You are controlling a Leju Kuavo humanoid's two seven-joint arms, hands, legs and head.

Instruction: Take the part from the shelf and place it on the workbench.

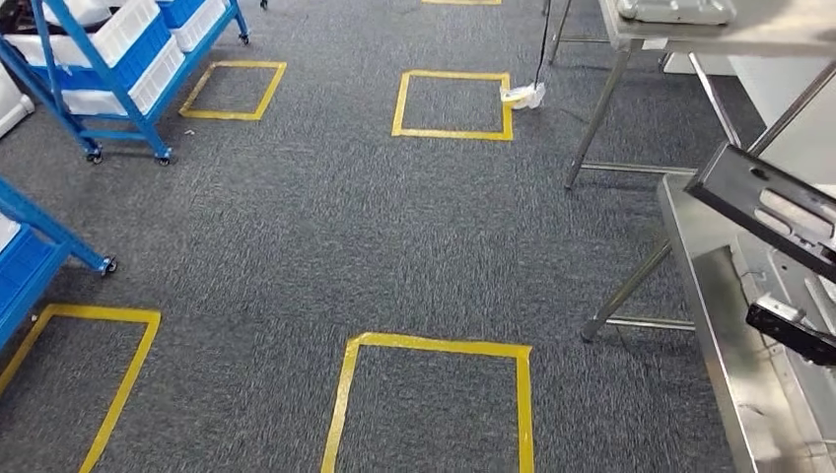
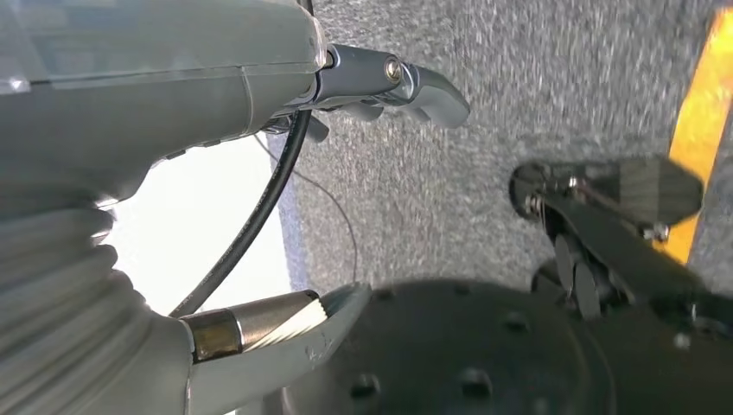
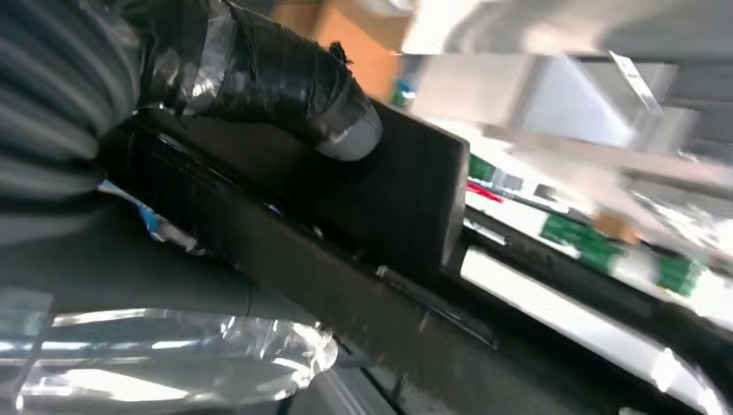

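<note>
One black part, a flat rectangular piece, hangs tilted above the far end of the steel workbench at the right edge of the head view, clear of the benchtop. In the right wrist view the right hand grips the same part: a dark tape-wrapped thumb presses on its flat face, while the other fingers lie under it and are mostly hidden. Beneath the part on the bench lies another dark object, too cut off to identify. A second steel table stands farther back on the right, carrying a grey metal case on its top.

The left hand hangs over the grey carpet in the left wrist view; thumb and fingers stand apart and hold nothing.

Five yellow tape squares mark the carpet: one straight ahead and near, one at the lower left, two farther off, and one just showing at the top edge. A white crumpled scrap sits on the far square's corner, at the foot of a thin dark pole. Blue wheeled shelving holding white bins stands at the upper left, with another blue rack nearer on the left edge.
</note>
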